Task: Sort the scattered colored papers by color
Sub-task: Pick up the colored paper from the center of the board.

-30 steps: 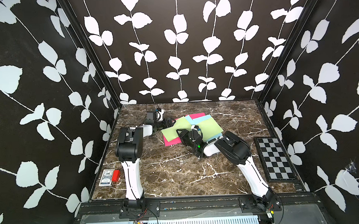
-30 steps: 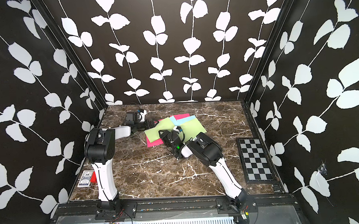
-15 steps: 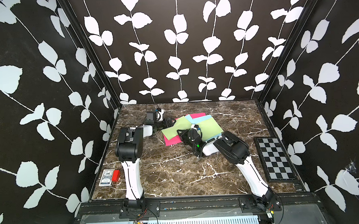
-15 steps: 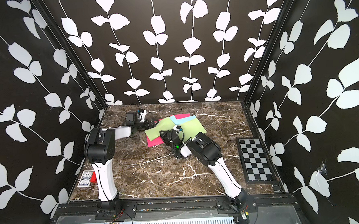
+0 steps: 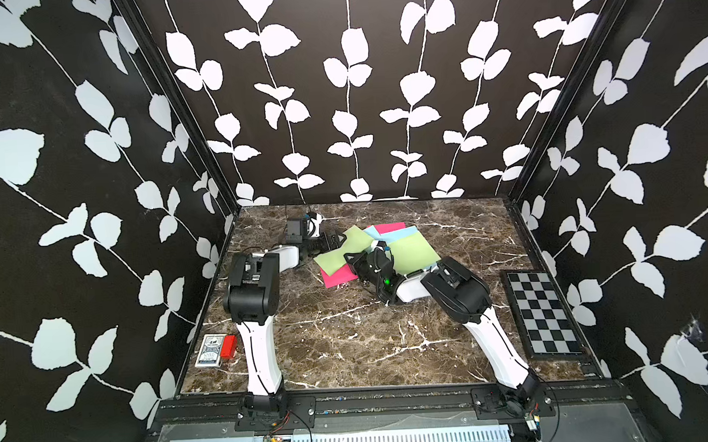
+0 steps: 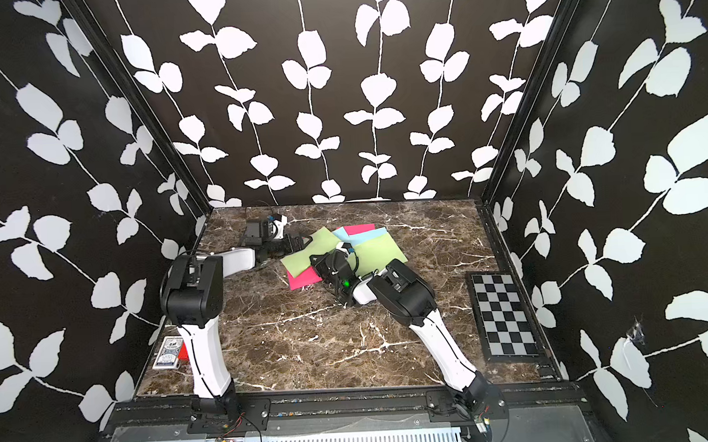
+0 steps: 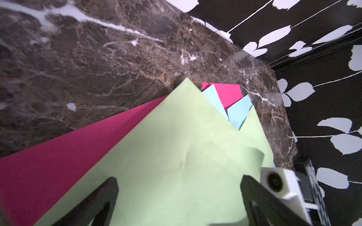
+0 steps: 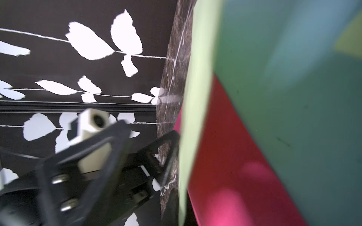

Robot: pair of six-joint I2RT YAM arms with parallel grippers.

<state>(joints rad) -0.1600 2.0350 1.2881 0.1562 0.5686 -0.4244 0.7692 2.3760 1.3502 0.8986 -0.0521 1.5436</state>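
The colored papers lie overlapped at the back middle of the marble table (image 5: pixel 350 338): a light green sheet (image 5: pixel 343 247) on top at the left, another green sheet (image 5: pixel 412 248) at the right, pale blue (image 5: pixel 395 237) and magenta-pink (image 5: pixel 390 227) corners behind, and a pink sheet (image 5: pixel 338 276) underneath in front. My left gripper (image 5: pixel 336 240) is open at the left green sheet's edge, and that sheet (image 7: pixel 176 146) lies between its fingers (image 7: pixel 101 195). My right gripper (image 5: pixel 352 257) is shut on the near edge of this green sheet (image 8: pixel 194 97), seen edge-on in the right wrist view.
A black-and-white checkerboard panel (image 5: pixel 542 312) lies along the right edge. A small patterned card box with a red block (image 5: pixel 215 350) sits at the front left corner. Leaf-patterned walls close in three sides.
My right gripper has closed on the green sheet's edge. The left gripper stays open; both arms have barely moved.
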